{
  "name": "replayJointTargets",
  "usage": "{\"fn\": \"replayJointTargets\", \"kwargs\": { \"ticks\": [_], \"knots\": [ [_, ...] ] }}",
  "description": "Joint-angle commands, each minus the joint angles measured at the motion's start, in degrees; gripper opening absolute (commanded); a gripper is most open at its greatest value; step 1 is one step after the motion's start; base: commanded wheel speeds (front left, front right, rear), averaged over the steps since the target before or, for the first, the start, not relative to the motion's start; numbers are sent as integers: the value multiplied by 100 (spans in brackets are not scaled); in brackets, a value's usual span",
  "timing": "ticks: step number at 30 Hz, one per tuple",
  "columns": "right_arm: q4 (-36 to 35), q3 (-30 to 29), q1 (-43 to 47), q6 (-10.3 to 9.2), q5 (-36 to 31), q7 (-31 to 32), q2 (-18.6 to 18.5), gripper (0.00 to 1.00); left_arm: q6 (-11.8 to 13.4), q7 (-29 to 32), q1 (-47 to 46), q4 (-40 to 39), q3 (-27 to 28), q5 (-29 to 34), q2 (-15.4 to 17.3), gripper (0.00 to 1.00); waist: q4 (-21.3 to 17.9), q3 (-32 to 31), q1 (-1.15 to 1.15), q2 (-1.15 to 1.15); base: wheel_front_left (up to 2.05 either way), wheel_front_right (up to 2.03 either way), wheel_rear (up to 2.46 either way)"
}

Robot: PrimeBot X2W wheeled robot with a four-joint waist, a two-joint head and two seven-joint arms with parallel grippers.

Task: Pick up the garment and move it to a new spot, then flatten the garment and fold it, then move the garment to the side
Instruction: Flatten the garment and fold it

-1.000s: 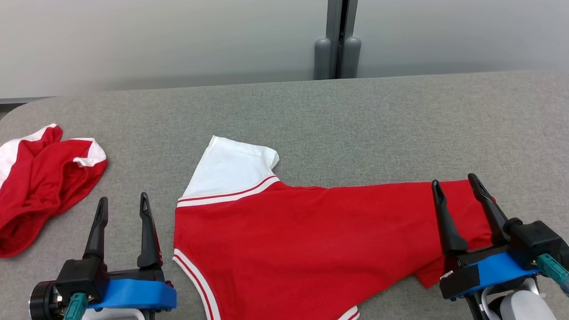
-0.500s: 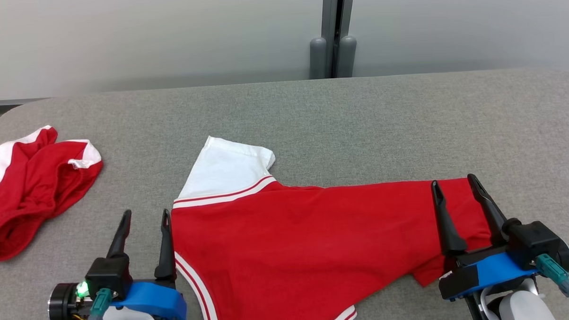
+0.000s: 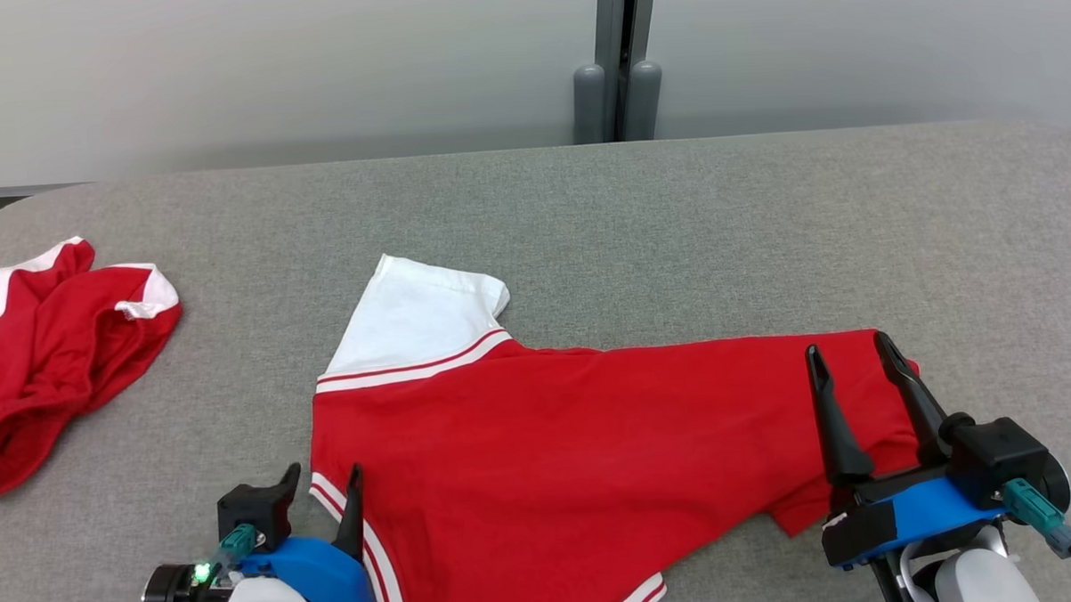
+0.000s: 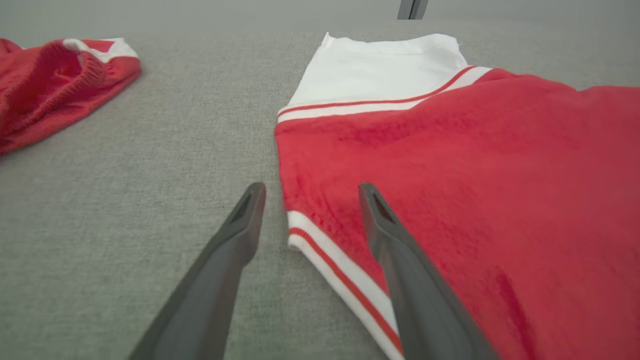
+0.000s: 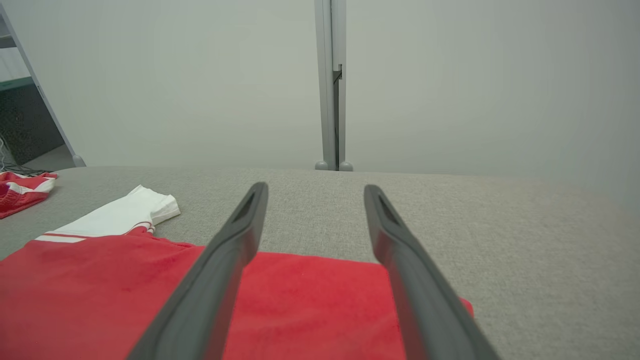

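Note:
The garment (image 3: 549, 443) is a red shirt with a white sleeve and white-striped trim, spread flat on the grey table (image 3: 675, 225). My left gripper (image 3: 324, 473) is open at its near left corner. In the left wrist view (image 4: 311, 189) one finger stands over the bare table and the other over the red cloth (image 4: 475, 175), straddling the striped edge. My right gripper (image 3: 847, 345) is open above the garment's right end. In the right wrist view (image 5: 316, 187) its fingers point over the red cloth (image 5: 100, 290) toward the back wall, holding nothing.
A second red and white garment (image 3: 48, 371) lies crumpled at the table's left edge, also seen from the left wrist (image 4: 50, 85). A grey post (image 3: 616, 66) stands behind the table against the pale wall. Bare table stretches behind and to the right of the shirt.
My left gripper has moved right and toward the near edge, dropping low over the garment's striped left corner. The head view has shifted slightly. The right gripper has hardly moved.

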Motion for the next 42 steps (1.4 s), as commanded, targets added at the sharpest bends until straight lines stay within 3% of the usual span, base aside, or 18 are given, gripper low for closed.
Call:
{"fn": "replayJointTargets", "kwargs": {
  "ticks": [1,11,12,13,14,28,35,42],
  "knots": [
    [13,4,-56,1,17,-31,3,100,-31,98,-100,81,-19,-50,37,100,-9,3,0,0,0,0,0],
    [-3,17,-102,1,50,-31,4,100,-51,404,-273,569,-327,-400,70,100,-66,77,0,0,0,0,0],
    [-5,18,-102,1,48,-31,4,100,-52,391,-299,615,-356,-428,88,75,-69,87,0,0,0,0,0],
    [-13,18,-103,1,52,-31,4,100,-53,369,-332,661,-392,-464,94,42,-71,95,0,0,0,0,0],
    [-19,18,-104,1,54,-31,4,100,-54,347,-372,711,-436,-492,102,2,-72,102,0,0,0,0,0],
    [-203,-65,-279,1,-18,-27,2,100,-36,-435,-1844,391,-772,-460,640,0,-76,534,0,0,0,0,0],
    [-317,-188,-552,1,-31,-27,0,100,-20,-371,-2825,130,-667,-433,975,0,-336,1079,0,0,0,0,0],
    [-408,-302,-744,1,22,-27,1,100,-25,-421,-3521,429,-610,-476,1271,0,-657,1463,0,0,0,0,0]
  ]
}}
